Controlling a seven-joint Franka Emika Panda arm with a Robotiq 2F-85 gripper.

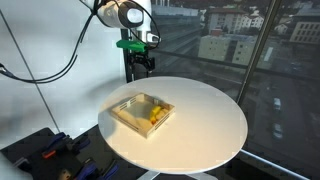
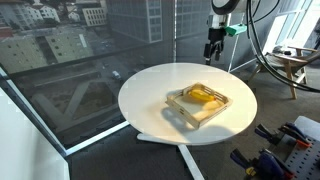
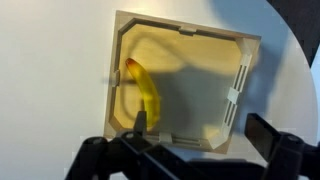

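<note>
Round white table (image 1: 205,120) is the landmark. Shallow wooden tray (image 1: 128,108) sits on it, off-centre toward the arm's side; seen in both exterior views (image 2: 222,104). Gripper (image 1: 139,62) hangs above the table edge, just behind the tray, well clear of it. Jaws wide open, nothing in them.

My read on the step in hand: it's an approach to the tray's contents. To do it well:
- centre over the tray before coming down, not over its rim
- turn the wrist so the fingers (image 3: 140,118) straddle the banana across its narrow width, not along its length
- descend inside the walls; the near wall is the collision risk from this side
- close gently, the fruit is soft

Contents: one yellow banana (image 3: 146,90) lies flat on the tray floor, near a side wall in the wrist view, reddish tip toward a corner. Rest of the tray floor is bare wood.
</note>
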